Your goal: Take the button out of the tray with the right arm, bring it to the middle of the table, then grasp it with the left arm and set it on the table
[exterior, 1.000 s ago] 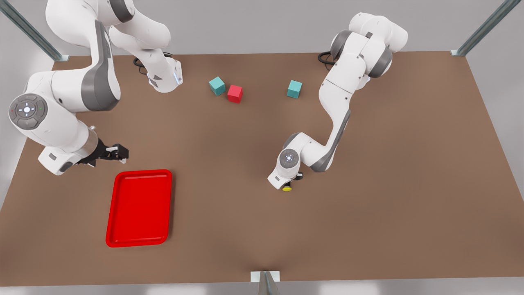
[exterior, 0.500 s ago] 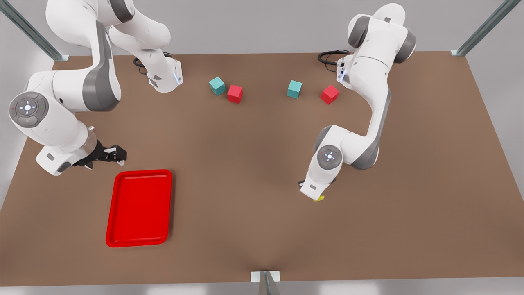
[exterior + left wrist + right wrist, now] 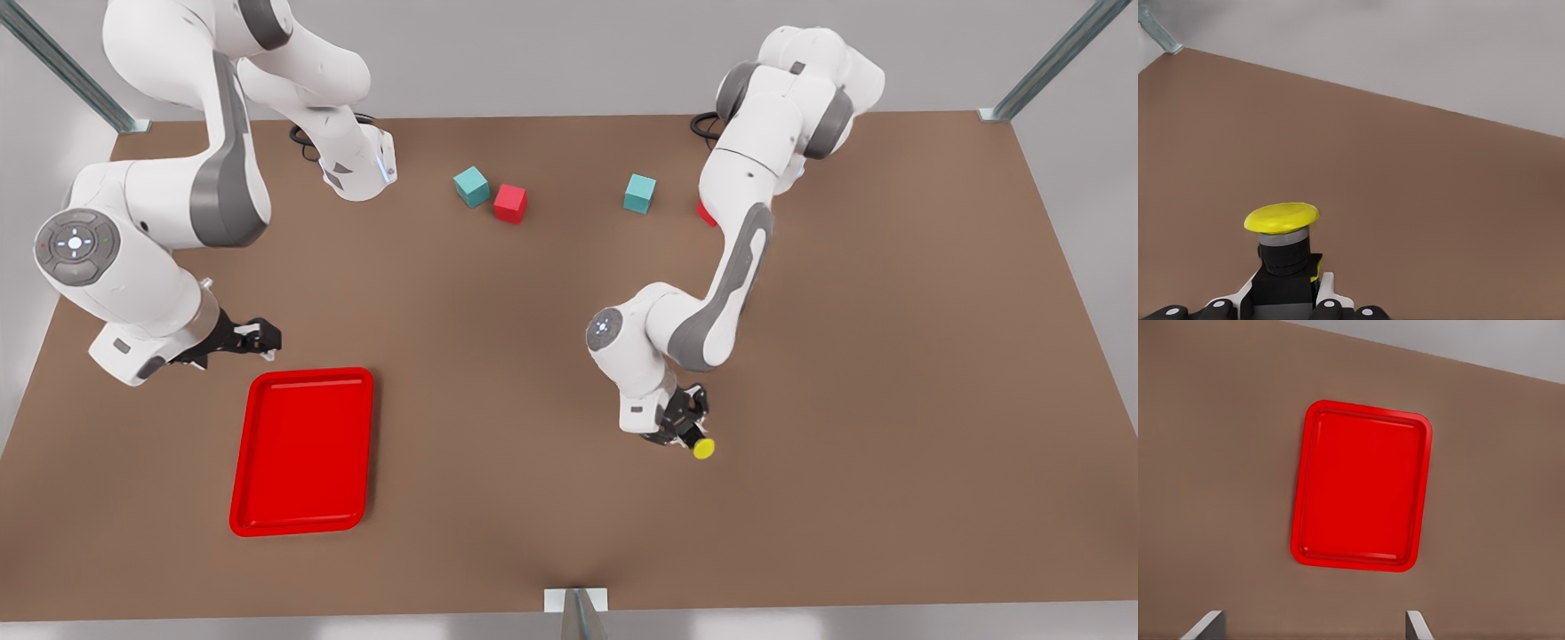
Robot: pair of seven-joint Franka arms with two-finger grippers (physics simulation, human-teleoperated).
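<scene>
button: the button sits clamped in the left pincer, its yellow cap jutting out past the fingertips toward the counter's near edge; in the left wrist view the dark body is squeezed between the two fingers, cap on top.
button height: from the front view I cannot tell whether it touches the counter or hangs just above it; the left wrist view suggests it is in the air, though not clearly.
left pincer: closed on the button's body, a little to the front view's right of the counter's middle and nearer the near edge than the far one.
tray: the tray lies near the counter's near edge toward the front view's left, with nothing in it; the right wrist view looks down into the same bare tray.
right pincer: the right pincer hovers just beyond the tray's far edge, holding nothing; its fingertips stand wide apart, and this arm waits.
cubes: two teal cubes and a red cube sit near the far edge, well apart from the button; another red one peeks out from behind the left arm.
done: judging by the bare tray and the left grip, the removal, the carry to the middle and the handover are finished.
left: lowering the button to the counter, opening the fingers and drawing away.
</scene>
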